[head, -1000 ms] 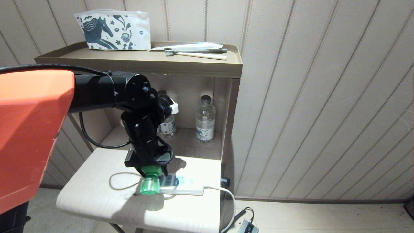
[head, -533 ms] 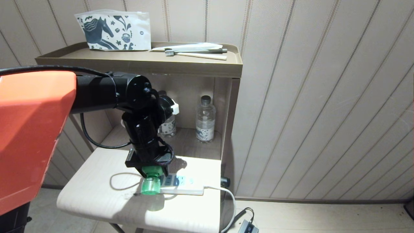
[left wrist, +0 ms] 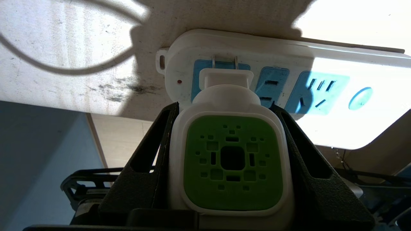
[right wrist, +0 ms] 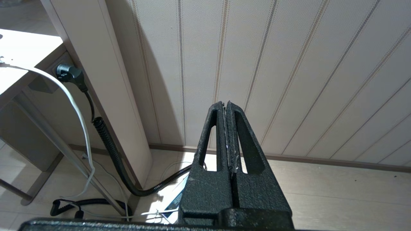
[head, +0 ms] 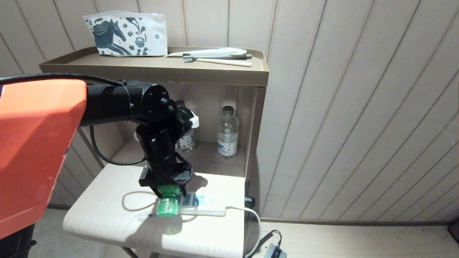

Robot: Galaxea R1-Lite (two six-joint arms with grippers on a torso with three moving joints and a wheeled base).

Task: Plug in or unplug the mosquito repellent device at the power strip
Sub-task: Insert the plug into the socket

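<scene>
Left wrist view: mosquito repellent device [left wrist: 232,160] between jaws

The pale, matt wood-grain counter [head: 107,211] is scuffed with dark marks beside the flat white glossy plastic power strip [left wrist: 321,96], whose socket faces are matt light blue. The mosquito repellent device [left wrist: 231,144] has a smooth white plastic head with a matt green perforated face and two bare metal prongs; its bottle [head: 167,207] is translucent green plastic. The left tool [left wrist: 231,166] and the right tool [right wrist: 227,134] have black, rough-grained plastic fingers. The wall panels [head: 358,107] look matt and finely textured.
</scene>
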